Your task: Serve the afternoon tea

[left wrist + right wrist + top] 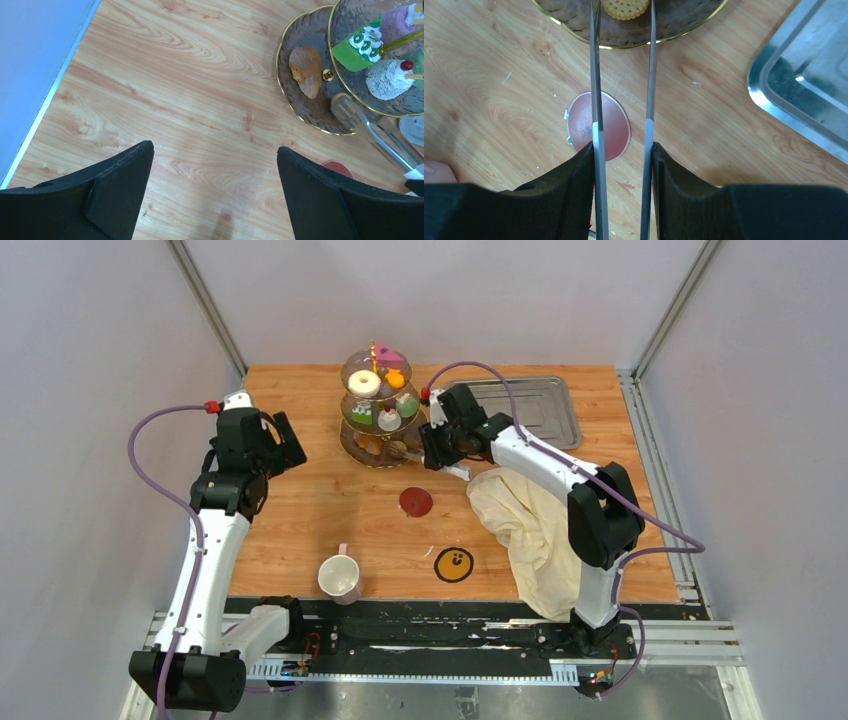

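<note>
The three-tier glass stand (352, 445) with a gold stem stands at the back centre. It holds a white donut (364, 382), small colourful cakes (388, 418) and an orange piece (395, 378). One pale mug (339, 578) stands near the front edge. My right gripper (432, 447) (622, 150) is shut on steel tongs (596, 100), whose tips flank a round biscuit (625, 7) on the bottom tier (674, 25). My left gripper (287, 447) (215, 155) is open and empty, left of the stand. The left wrist view shows a green cake (357, 47) and a brown cookie (306, 70).
A red coaster (416, 502) (611, 125) lies in front of the stand and a yellow smiley coaster (454, 564) nearer the front. A steel tray (530, 405) (804, 75) sits at the back right. A cream cloth (525, 525) hangs over the right front.
</note>
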